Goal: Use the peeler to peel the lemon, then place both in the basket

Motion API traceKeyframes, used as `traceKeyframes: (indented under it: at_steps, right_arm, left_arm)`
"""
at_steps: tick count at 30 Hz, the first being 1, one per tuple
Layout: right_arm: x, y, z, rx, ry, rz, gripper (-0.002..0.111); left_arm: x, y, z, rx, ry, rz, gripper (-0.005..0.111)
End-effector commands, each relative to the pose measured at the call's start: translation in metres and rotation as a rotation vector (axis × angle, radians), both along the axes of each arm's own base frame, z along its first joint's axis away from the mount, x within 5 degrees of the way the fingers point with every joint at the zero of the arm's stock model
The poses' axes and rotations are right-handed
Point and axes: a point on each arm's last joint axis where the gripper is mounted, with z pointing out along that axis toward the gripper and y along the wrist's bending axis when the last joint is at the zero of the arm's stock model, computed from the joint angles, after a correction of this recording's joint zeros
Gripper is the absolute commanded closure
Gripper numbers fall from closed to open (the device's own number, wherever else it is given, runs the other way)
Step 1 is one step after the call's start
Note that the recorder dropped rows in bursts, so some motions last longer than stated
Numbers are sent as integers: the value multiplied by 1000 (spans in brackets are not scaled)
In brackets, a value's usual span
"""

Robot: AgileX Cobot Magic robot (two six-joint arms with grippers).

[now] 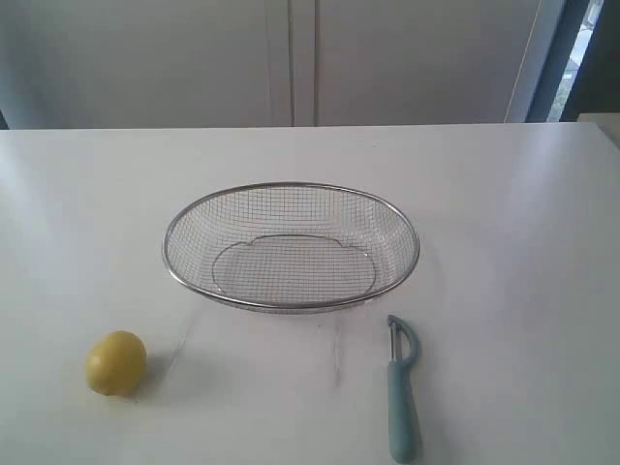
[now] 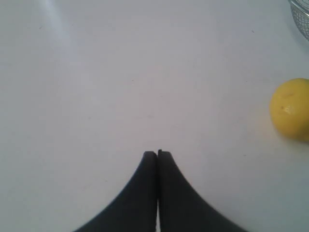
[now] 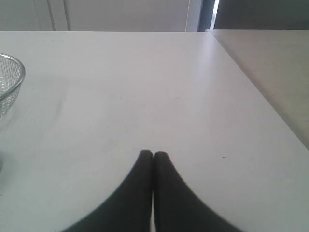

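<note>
Both left gripper (image 2: 158,153) and right gripper (image 3: 153,153) clenched, empty; lemon (image 2: 291,108) well apart from the left.

Lemon (image 1: 115,363) is reading solid yellow with faint dimpling. Peeler (image 1: 400,397) is showing a pale teal-blue handle running into a silvery metal blade at the head, and the basket (image 1: 291,307) is showing silver wire in a fine square grid under a shiny metal rim. Table (image 1: 513,242) is coming through plain white with soft grey shadows, wall panels (image 1: 407,58) behind are sitting pale grey-white, and left gripper (image 2: 157,153) and right gripper (image 3: 153,153) are both rendering matte black.
</note>
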Motion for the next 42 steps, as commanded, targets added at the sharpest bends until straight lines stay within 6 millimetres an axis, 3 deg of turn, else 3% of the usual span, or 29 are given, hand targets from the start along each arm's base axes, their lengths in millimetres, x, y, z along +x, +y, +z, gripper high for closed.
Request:
traceKeyframes:
  at_steps: [1,9,28,42]
  right_arm:
    - [0,0,0,3,-15,-1,108]
    - [2,0,6,-2,-83,2,108]
    - [2,2,42,-34,-478,20,108]
    - [2,2,41,-34,-476,20,108]
  left_arm:
    - [0,0,-4,0,11,4,107]
    - [0,0,-4,0,11,4,107]
    - [0,0,-3,1,11,4,107]
    - [0,0,-3,1,11,4,107]
